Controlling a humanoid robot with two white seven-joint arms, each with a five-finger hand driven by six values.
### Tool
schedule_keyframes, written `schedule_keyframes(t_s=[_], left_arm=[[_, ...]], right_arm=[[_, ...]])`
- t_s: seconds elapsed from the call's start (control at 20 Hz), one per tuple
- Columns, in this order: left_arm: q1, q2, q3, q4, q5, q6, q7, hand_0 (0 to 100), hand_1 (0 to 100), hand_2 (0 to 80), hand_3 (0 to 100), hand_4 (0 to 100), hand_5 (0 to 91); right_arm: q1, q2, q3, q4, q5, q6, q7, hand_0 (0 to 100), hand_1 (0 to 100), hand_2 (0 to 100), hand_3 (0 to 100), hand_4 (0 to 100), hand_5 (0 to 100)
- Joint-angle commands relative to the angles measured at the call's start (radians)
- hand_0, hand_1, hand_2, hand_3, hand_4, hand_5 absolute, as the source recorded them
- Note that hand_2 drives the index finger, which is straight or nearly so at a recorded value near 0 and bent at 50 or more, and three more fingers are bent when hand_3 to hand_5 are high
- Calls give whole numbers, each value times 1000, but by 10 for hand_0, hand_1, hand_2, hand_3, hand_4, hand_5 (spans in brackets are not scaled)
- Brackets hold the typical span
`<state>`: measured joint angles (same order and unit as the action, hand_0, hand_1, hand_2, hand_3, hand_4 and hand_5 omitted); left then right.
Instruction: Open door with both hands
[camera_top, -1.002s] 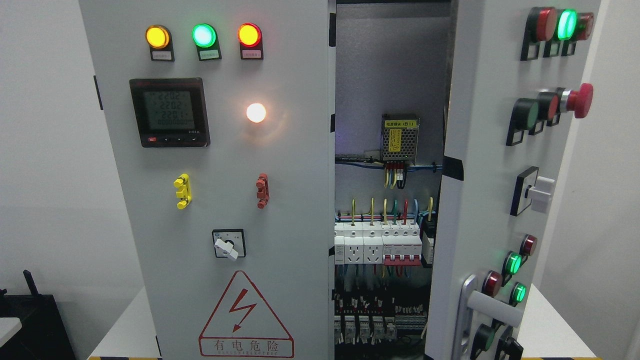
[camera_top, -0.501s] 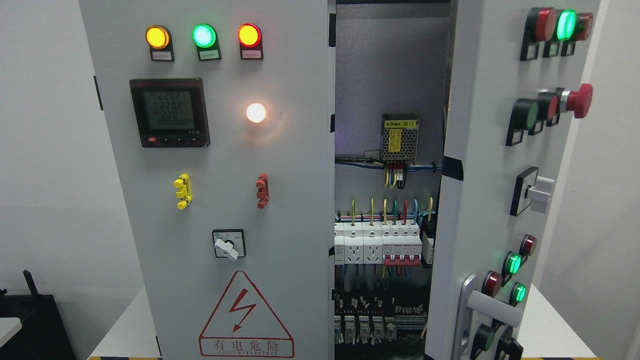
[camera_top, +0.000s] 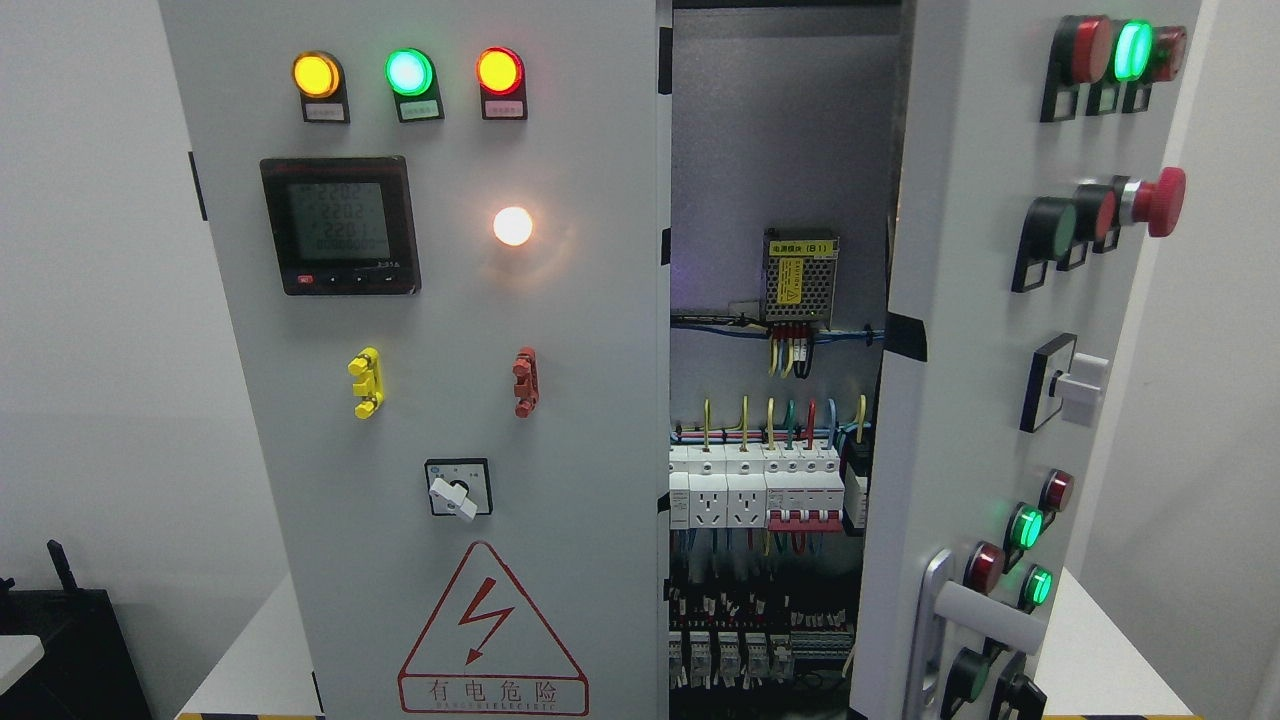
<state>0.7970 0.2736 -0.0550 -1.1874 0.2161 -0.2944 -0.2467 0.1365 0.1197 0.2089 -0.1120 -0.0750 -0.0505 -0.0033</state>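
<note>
Although nothing has shifted across the last second, you can see the closed left door (camera_top: 430, 400) filling the frame's left and the right door (camera_top: 990, 380) swung ajar at right, wiring (camera_top: 770, 420) exposed between. Neither hand is in view, so the fingers' state can't be told.

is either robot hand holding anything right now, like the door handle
Nothing is held in view: neither robot hand shows. The silver lever handle on the open grey right door is untouched.
</note>
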Motion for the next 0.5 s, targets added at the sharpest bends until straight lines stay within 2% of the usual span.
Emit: schedule_keyframes(t_s=[0.0,0.2,0.35,0.45], left_arm=[[122,295,-16,-324,144,-159,3,0,0,0,0,32,0],[198,341,-6,-334,198,-333,3,0,0,0,0,32,0],[238,354,65,-374,271,-364,0,0,0,0,0,31,0],[269,355,130,-411,336,-364,-28,0,0,0,0,31,0]], right_arm=[[0,0,0,0,0,0,0,0,0,0,0,0,0],[0,0,0,0,0,0,0,0,0,0,0,0,0],[0,0,0,0,1,0,0,0,0,0,0,0,0],[0,0,1,0,0,0,0,0,0,0,0,0,0]])
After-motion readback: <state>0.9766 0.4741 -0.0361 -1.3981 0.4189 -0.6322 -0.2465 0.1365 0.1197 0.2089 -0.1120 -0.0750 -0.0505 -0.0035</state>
